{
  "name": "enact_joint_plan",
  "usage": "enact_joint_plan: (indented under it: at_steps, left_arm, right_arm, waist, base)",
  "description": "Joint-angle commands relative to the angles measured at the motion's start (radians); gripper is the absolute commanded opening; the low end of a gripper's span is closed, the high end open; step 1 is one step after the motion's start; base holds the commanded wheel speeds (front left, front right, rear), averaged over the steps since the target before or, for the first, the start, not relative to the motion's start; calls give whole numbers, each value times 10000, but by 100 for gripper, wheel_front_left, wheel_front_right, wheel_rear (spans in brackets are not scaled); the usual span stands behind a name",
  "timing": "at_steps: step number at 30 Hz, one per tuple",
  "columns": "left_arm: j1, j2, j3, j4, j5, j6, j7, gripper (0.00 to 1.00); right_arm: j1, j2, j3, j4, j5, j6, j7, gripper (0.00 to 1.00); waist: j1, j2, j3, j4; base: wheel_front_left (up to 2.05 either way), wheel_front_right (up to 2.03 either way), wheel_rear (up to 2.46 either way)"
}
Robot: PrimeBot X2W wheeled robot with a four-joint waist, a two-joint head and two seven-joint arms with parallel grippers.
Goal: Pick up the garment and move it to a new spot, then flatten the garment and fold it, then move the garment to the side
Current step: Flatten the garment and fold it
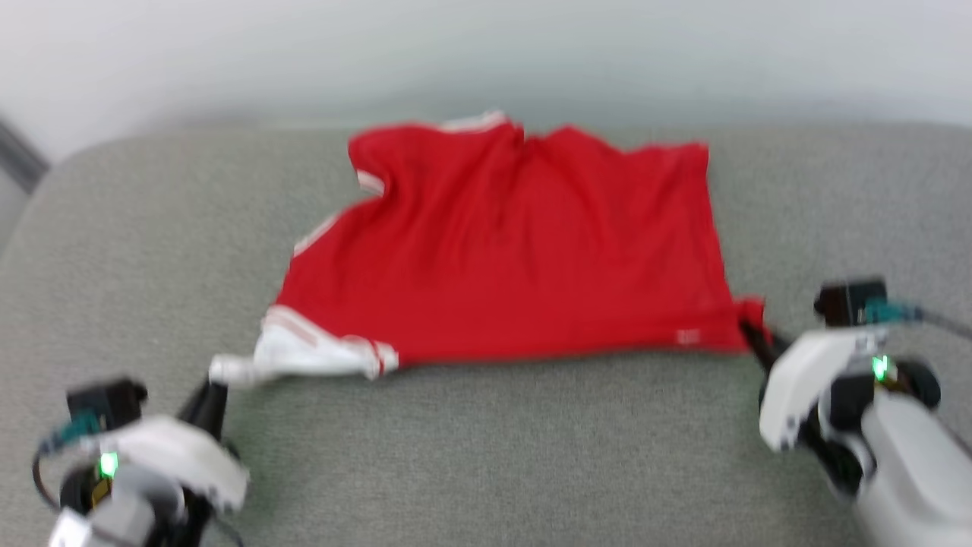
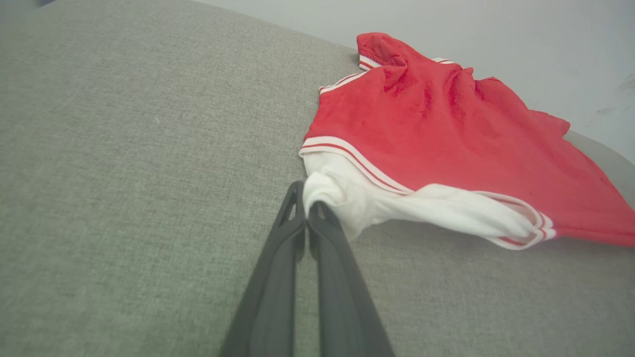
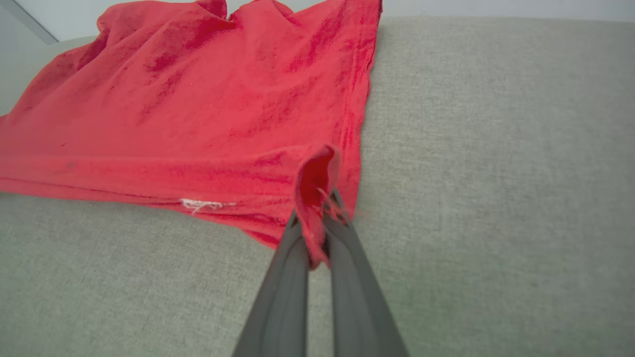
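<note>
Currently the red jersey [image 1: 501, 251] lies spread and wrinkled on a grey coarse-weave padded surface [image 1: 493, 456], towards its far edge. The left gripper [image 2: 303, 201] is clamped on the soft white sleeve [image 2: 446, 213], which is bunched into a twisted roll. Red-and-white striped trim [image 2: 357, 166] is seen along the sleeve seam. The right gripper [image 3: 317, 213] is closed on the red hem corner [image 3: 317, 173], with thin fabric pinched into a fold between the long dark fingers.
</note>
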Motion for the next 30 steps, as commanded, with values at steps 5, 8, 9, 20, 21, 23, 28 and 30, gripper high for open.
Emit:
enact_joint_plan:
  at_steps: [5, 8, 9, 20, 21, 23, 28, 30]
  left_arm:
    - [2288, 469, 171, -1562, -333, 991, 114, 0]
    - [3451, 639, 234, -2736, -549, 1591, 335, 0]
    - [3827, 735, 245, -3108, -606, 1799, 461, 0]
    - [6313, 1854, 698, -6924, -961, 3605, 1271, 0]
    - [6237, 1882, 704, -7088, -951, 3646, 1304, 0]
    - [5910, 1887, 695, -7300, -917, 3638, 1392, 0]
    - [5194, 1784, 666, -7250, -836, 3497, 1496, 0]
    - [4420, 1686, 582, -6978, -728, 3255, 1572, 0]
  right_arm:
    - [2538, -586, -448, -1572, 208, -28, 577, 0]
    - [3946, -528, -935, -2765, 79, -26, 1125, 0]
    - [4409, -468, -1120, -3179, -21, -26, 1414, 0]
    - [7705, 725, -3470, -7810, -1380, -25, 4474, 0]
    - [7701, 873, -3552, -8054, -1464, -23, 4612, 0]
    - [7510, 1108, -3657, -8333, -1673, -23, 4835, 0]
    - [6781, 1272, -3529, -8455, -1955, -20, 4978, 0]
    - [6119, 1352, -3448, -8185, -1997, -20, 4905, 0]
  waist:
    - [3, 0, -1355, 272]
    - [3, 0, -1603, 309]
    - [3, 0, -1640, 297]
    - [3, 0, -1604, 176]
    - [3, 0, -1550, 155]
    - [3, 0, -1436, 135]
    - [3, 0, -1015, 24]
    - [3, 0, -559, -46]
  base:
    - [0, 0, 0]
    - [0, 0, 0]
    - [0, 0, 0]
    - [0, 0, 0]
    - [0, 0, 0]
    - [0, 0, 0]
    - [0, 0, 0]
    - [0, 0, 0]
